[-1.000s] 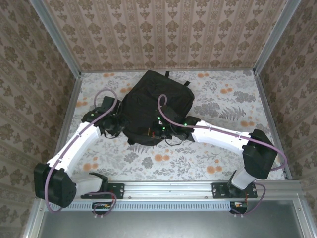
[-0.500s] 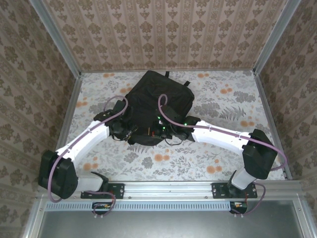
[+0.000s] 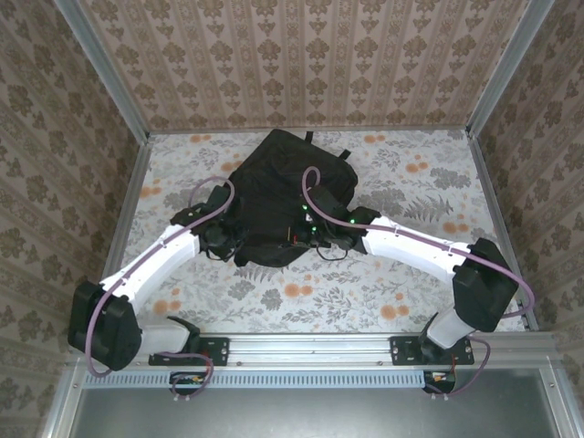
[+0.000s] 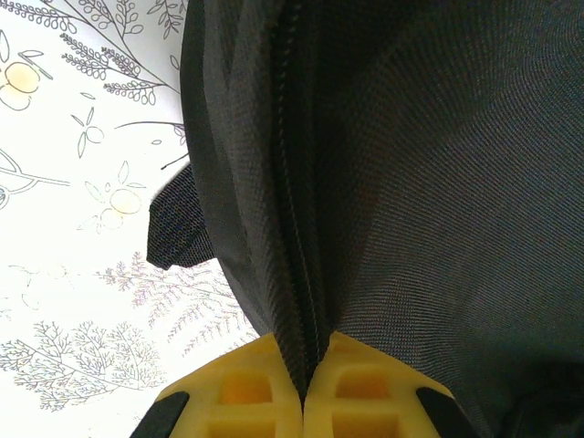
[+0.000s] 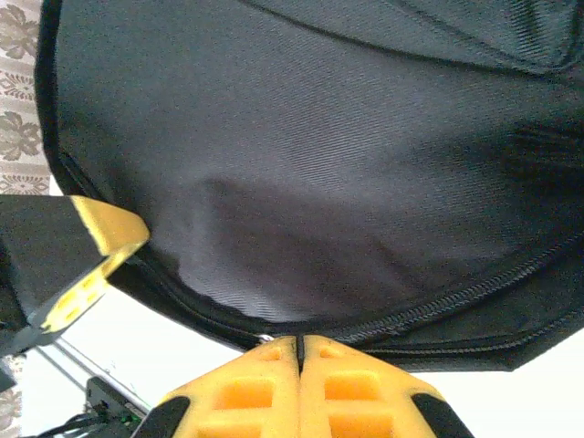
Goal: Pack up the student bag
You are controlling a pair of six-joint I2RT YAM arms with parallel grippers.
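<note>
Seam of student bag (image 3: 283, 182) pinched by left claw (image 4: 304, 365), zipper pull by right claw (image 5: 299, 351).

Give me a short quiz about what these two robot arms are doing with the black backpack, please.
1. True or false: the left gripper stands wide open.
2. Where does the black backpack lie? A) flat on the floral table B) hanging from a hook C) on a chair
3. What colour are the fingers of the right gripper?
Key: 1. False: it is pinched shut on the backpack's zipper seam. 2. A. 3. Yellow.
</note>
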